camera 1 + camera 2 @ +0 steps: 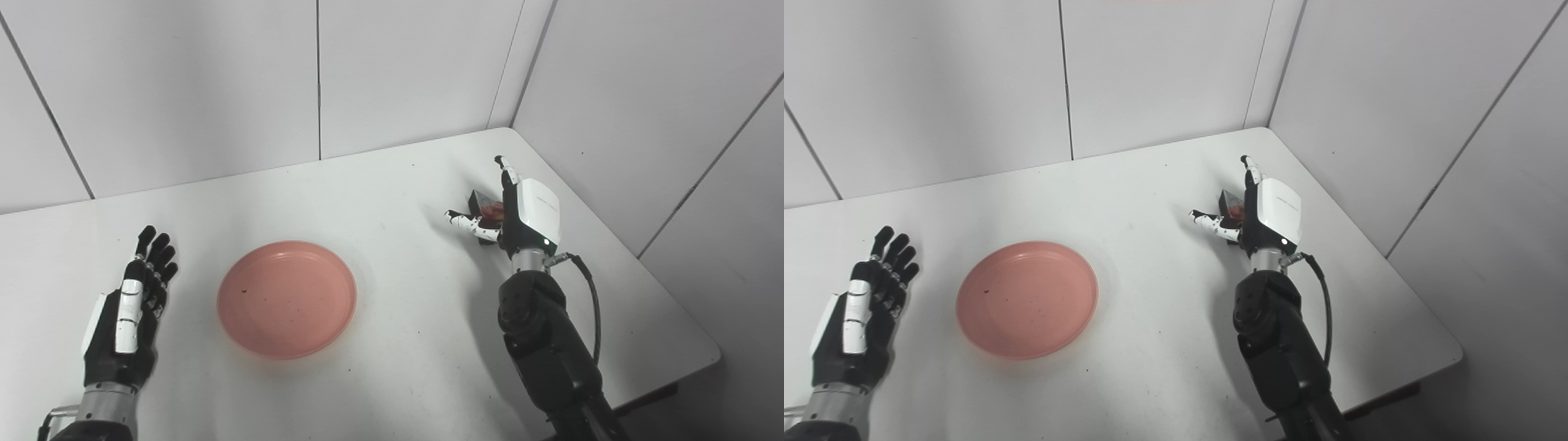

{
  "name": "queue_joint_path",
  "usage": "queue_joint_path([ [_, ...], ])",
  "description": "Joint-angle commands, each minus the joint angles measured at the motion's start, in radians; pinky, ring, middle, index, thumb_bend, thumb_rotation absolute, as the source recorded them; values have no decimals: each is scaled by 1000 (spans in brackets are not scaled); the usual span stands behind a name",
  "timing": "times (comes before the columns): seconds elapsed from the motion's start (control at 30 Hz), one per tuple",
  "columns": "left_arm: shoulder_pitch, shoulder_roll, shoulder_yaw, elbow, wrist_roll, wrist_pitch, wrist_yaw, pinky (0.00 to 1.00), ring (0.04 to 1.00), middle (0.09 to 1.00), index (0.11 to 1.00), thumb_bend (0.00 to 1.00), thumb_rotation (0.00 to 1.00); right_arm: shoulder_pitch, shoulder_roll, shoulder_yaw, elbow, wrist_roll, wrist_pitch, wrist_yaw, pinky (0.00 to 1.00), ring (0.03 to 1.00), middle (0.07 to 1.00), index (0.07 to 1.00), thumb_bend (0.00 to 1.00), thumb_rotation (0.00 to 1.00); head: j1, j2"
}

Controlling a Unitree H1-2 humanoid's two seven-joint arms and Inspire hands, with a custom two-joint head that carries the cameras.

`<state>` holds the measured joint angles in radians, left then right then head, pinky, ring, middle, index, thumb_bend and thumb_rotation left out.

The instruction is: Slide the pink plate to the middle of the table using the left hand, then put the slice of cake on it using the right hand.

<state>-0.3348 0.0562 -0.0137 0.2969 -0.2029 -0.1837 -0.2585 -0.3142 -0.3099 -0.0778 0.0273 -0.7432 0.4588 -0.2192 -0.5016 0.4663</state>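
The pink plate (286, 298) lies empty on the white table, left of the middle. My left hand (131, 306) rests open on the table to the left of the plate, apart from it, fingers pointing away from me. The slice of cake (484, 205), dark with a red top, stands at the back right and is mostly hidden by my right hand (523, 214). That hand is open around the cake, with its thumb stretched out to the left in front of it and its fingers raised behind it. The cake also shows in the right eye view (1231, 205).
The white table (398, 367) sits in a corner, with grey wall panels (398, 73) close behind it and to its right. The table's right edge (680, 300) runs close to my right arm. A black cable loops from the right wrist.
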Motion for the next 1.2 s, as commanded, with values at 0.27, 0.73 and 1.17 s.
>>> queue_joint_path([
  [0.27, 61, 12, 12, 42, -27, -5, -28, 1000, 1000, 1000, 1000, 609, 966, -25, -32, -6, 28, -41, 9, -29, 746, 839, 878, 879, 717, 327, 4, -2],
  [0.73, 71, 11, 6, 15, -16, 3, -25, 1000, 1000, 1000, 1000, 628, 959, -32, -4, -62, 63, -24, 10, -3, 285, 374, 531, 855, 547, 2, 13, -4],
  [1.17, 73, 16, 5, 12, -15, 4, -26, 1000, 1000, 1000, 1000, 606, 975, -23, 15, -81, 47, 48, -24, -49, 362, 418, 545, 711, 515, 0, 15, -7],
])
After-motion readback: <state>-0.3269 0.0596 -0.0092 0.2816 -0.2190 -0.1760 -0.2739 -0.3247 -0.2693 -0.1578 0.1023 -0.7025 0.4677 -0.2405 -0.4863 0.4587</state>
